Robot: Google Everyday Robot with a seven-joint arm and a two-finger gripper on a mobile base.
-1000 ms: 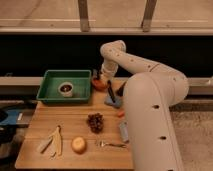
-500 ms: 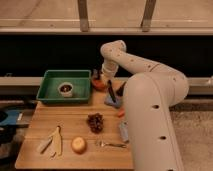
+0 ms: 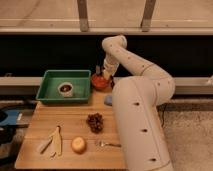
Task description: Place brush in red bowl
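Note:
The red bowl point(image 3: 99, 82) sits at the back of the wooden table, just right of the green tray. My gripper point(image 3: 104, 75) hangs directly over the bowl's right half, at its rim. A thin dark stick, which looks like the brush point(image 3: 97, 69), rises steeply from the bowl next to the gripper. Its lower end is hidden in the bowl and behind the gripper. I cannot tell whether the gripper holds it.
The green tray point(image 3: 50, 95) holds a small white bowl point(image 3: 65, 89). A grey-blue object point(image 3: 108, 100) lies in front of the red bowl. Grapes point(image 3: 94, 122), a round yellow fruit point(image 3: 78, 144), a fork point(image 3: 107, 144) and a banana peel lie nearer. My arm point(image 3: 140, 115) covers the table's right side.

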